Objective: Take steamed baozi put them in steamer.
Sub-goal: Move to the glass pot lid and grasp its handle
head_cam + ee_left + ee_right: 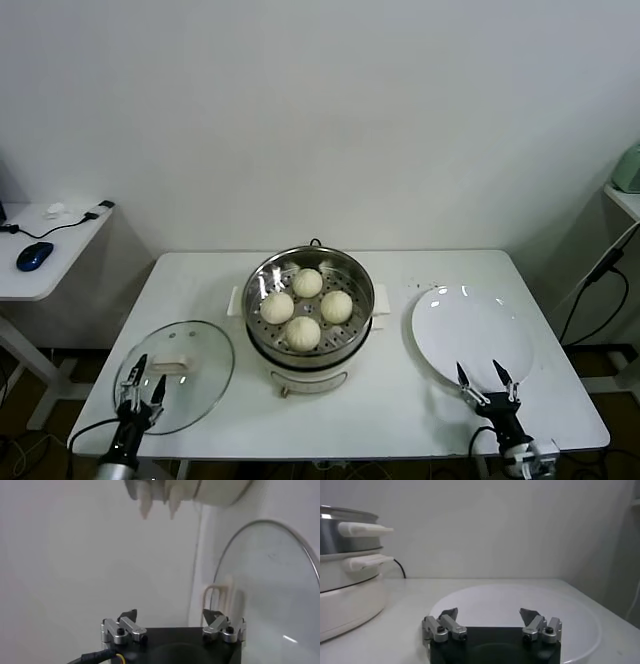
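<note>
Several creamy-white baozi (pixel 303 307) lie on the perforated tray inside the shiny steamer (pixel 262 282), which stands on its cream base at the table's middle. Its side also shows in the right wrist view (pixel 345 585). My left gripper (pixel 141 373) is open and empty at the front left, over the near edge of the glass lid (pixel 200 372). My right gripper (pixel 482 374) is open and empty at the front right, over the near rim of the flat white plate (pixel 465 325). The plate (pixel 520 600) is bare.
The glass lid with its white handle (pixel 220 597) lies flat on the table left of the steamer. A side desk with a blue mouse (pixel 33 256) stands far left. A power cord runs behind the steamer.
</note>
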